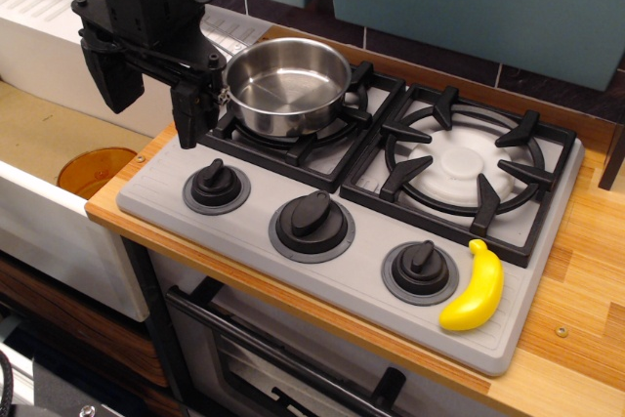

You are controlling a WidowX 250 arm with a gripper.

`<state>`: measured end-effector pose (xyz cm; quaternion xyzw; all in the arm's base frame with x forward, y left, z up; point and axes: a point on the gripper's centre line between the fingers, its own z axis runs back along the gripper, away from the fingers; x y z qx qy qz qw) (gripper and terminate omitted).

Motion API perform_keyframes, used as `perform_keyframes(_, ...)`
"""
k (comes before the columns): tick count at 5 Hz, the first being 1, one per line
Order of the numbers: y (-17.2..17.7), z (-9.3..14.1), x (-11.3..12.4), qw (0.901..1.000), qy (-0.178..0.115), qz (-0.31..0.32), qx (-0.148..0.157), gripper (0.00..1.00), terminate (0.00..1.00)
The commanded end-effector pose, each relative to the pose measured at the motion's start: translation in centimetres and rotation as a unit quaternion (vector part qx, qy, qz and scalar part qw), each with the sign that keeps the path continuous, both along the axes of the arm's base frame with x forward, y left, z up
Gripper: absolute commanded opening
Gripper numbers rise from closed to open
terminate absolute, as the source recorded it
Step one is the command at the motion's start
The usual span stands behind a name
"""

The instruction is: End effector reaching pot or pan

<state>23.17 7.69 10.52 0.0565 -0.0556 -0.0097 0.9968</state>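
Observation:
The pot [288, 85] is a small shiny steel saucepan, standing empty on the back-left burner of the toy stove [322, 271]. Its long handle does not show clearly; only a small metal piece shows at its left rim. My gripper [153, 100] is black and boxy and hangs at the stove's back-left corner, just left of the pot. Its two dark fingers are spread apart with nothing between them. The right finger [190, 119] stands close against the pot's left wall; I cannot tell whether it touches. The left finger [115, 80] hangs beyond the stove's edge.
A yellow toy banana [475, 288] lies at the stove's front right. Three black knobs [311, 222] line the front. The right burner [459, 163] carries a white disc. A wooden counter [576, 329] bears the stove; a white sink [59, 36] stands to the left.

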Motion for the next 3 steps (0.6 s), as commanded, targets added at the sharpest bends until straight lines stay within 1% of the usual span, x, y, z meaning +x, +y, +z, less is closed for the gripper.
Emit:
perform_keyframes(1, 0.0, 0.0, 0.0, 1.0, 0.0, 0.0, 0.0, 1.0, 0.0)
perform_keyframes(2, -3.1, 0.9, 3.4, 0.9992, 0.014, 0.037, -0.011, 1.0, 0.0)
perform_keyframes(3, -4.5, 0.9, 5.1, 0.9989, 0.013, 0.042, -0.015, 1.0, 0.0)
